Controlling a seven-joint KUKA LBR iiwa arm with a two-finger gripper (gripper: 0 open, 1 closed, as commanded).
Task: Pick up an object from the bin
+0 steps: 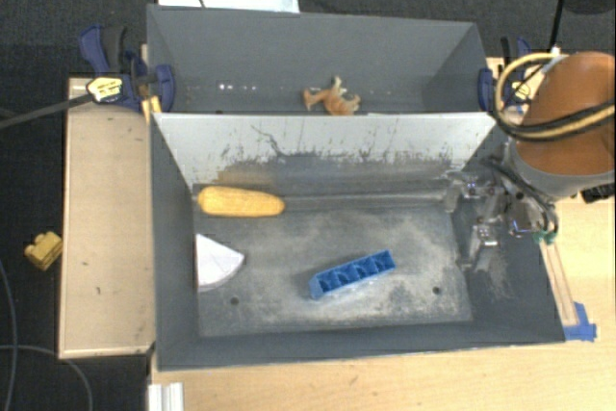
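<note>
Approach step, by the look of it, with nothing seen held so far. Arm's gripper point(477, 250) down inside the grey metal bin point(289, 236), hard by the right wall, above bare floor at the right end. Jaw state impossible to tell from this angle (metal linkage against grey wall, no clear gap to read).

Nearest candidate: blue toothed block point(352, 275), flat on the floor near the middle, slanted, right end tipped toward the far side, well to the left of the gripper. Farther left: yellow corn cob point(241, 202) lying along the foot of the far sloping wall, and a white wedge-shaped piece point(217, 263) against the left wall, nearer than the cob. Up on the far ledge, apart from all that, a small tan figure point(332, 97).

Next move, as a judgement: travel left across the floor toward whichever thing is chosen — probably the blue block, being closest and clear on every side. Needed then: jaws wide enough to straddle its narrow width, wrist turned to match the slant, straight descent to the floor. Risk worth noting: a glancing touch likely to skid so light a piece along the smooth metal instead of seating it.
</note>
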